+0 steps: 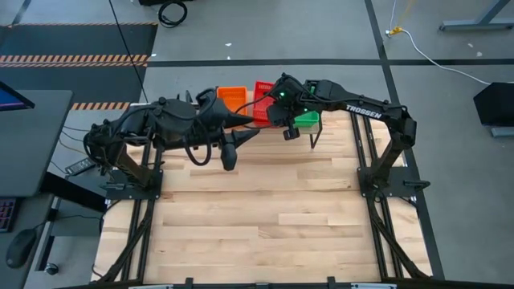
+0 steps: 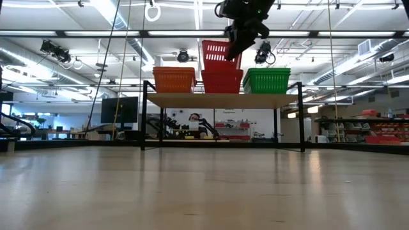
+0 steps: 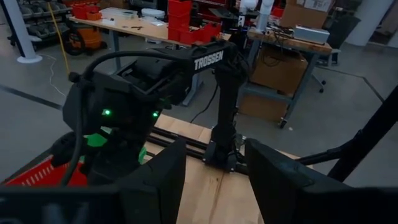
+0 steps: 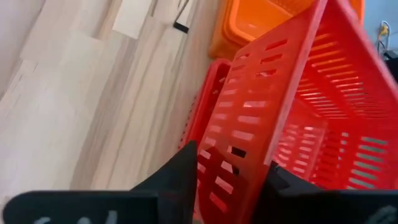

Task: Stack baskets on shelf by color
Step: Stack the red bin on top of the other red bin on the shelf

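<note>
A robotics lab or workshop. Exposed ceiling ducts point(image 2: 137, 48) and strip lights run overhead, and hazard striping point(image 1: 76, 59) marks the concrete floor. Cluttered worktables point(image 3: 134, 25) and stacked red bins point(image 3: 180, 18) fill the room.

Long fluorescent ceiling lights point(image 2: 115, 14) are glowing across an open workshop with a grey concrete floor point(image 1: 265, 32). A black-and-orange striped hazard strip point(image 1: 72, 59) is running along the floor, and wooden workbenches point(image 3: 134, 25) are carrying red plastic bins point(image 3: 180, 15) beyond.
</note>
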Controlling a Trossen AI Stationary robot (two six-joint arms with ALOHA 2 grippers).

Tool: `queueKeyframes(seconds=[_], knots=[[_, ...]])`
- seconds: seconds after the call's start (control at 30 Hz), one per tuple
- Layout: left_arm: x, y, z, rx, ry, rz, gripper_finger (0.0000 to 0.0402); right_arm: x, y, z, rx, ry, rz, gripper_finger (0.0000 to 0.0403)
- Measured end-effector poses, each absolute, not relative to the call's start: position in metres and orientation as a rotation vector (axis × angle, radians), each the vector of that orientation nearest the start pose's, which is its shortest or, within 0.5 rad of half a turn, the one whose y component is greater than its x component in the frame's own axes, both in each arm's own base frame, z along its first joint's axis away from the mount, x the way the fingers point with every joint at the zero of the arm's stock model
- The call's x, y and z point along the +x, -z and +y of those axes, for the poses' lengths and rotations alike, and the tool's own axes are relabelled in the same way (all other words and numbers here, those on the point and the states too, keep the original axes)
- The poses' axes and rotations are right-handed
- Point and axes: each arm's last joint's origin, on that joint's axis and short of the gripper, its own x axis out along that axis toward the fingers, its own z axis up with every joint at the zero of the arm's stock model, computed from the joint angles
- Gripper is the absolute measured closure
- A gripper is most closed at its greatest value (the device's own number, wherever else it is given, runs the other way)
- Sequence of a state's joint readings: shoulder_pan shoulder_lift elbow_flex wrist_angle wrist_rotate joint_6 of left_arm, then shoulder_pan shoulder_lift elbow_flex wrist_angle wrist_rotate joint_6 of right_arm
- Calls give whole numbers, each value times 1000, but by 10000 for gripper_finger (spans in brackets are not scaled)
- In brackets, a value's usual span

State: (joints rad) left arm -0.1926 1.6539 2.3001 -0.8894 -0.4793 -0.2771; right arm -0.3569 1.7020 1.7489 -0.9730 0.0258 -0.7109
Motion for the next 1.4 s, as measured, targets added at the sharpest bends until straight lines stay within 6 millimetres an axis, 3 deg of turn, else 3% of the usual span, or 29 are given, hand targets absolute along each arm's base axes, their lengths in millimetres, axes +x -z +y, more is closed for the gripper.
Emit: queueKeyframes(seconds=[0.37, 0.57, 0.77, 1.17, 1.4], knots=[[289, -539, -43, -194, -313, 189, 230, 331, -360, -127, -507, 41, 1003, 212], [289, -540, -43, -194, -313, 188, 230, 329, -360, -133, -529, 113, 1041, 195], [289, -540, -43, -194, -313, 189, 230, 329, -360, -133, -583, 165, 1071, 218], [289, -540, -43, -193, -313, 189, 230, 332, -361, -127, -590, 157, 1066, 330], [289, -540, -43, -194, -313, 188, 230, 333, -360, -124, -473, 102, 1011, 336]])
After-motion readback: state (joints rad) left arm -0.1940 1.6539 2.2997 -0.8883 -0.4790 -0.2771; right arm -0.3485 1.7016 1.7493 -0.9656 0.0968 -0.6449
